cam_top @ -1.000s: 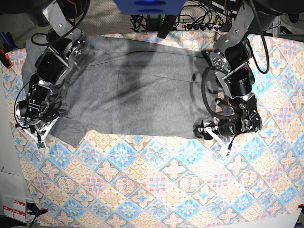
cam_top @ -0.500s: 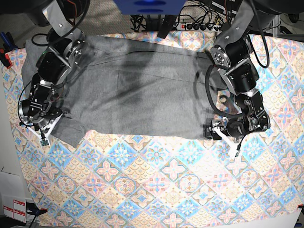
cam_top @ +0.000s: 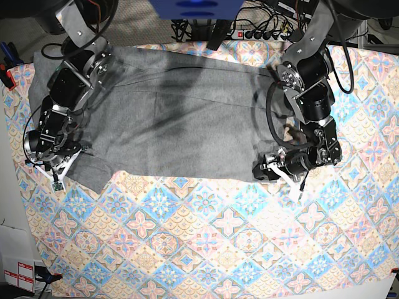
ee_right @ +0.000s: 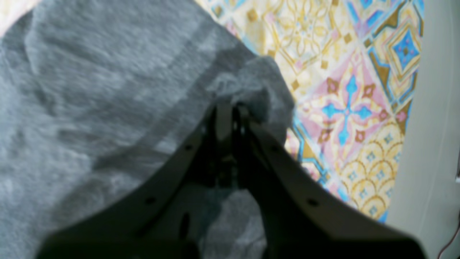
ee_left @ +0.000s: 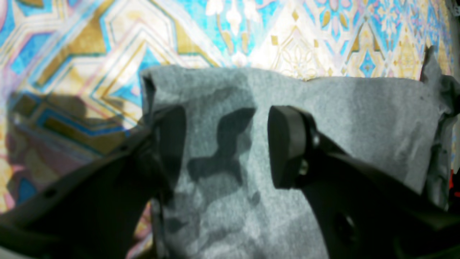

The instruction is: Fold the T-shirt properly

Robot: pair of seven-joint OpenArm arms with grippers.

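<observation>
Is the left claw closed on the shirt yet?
No, open: the left claw shows a clear gap over the T-shirt.

Left pincer [cam_top: 267,172] back over hem.

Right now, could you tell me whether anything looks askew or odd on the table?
Only a mismatch: the right gripper is shut on a bunched corner of the heather-grey jersey T-shirt, while the left gripper hangs open over its corner.

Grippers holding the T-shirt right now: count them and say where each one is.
1. The right gripper is shut on the T-shirt at its corner by the tablecloth edge. The left gripper hangs open over the opposite corner.
</observation>
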